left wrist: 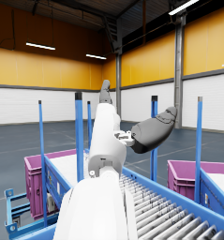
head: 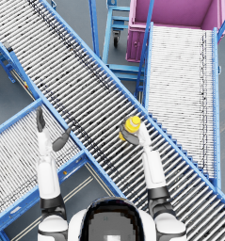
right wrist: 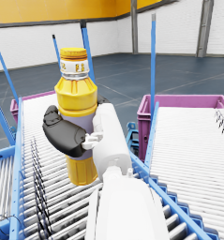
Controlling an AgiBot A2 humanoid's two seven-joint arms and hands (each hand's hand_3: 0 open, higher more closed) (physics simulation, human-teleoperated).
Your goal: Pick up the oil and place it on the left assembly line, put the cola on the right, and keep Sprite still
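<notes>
Head view: right hand [head: 127, 137] grips oil [head: 132, 124].

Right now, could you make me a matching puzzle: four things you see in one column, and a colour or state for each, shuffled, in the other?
Things:
1. oil bottle
2. left hand
3. right hand
4. crate

Colour or state:
A. pink
B. grips the bottle
C. yellow
D. holds nothing, fingers spread

Pairs: 1-C, 2-D, 3-B, 4-A.
</notes>
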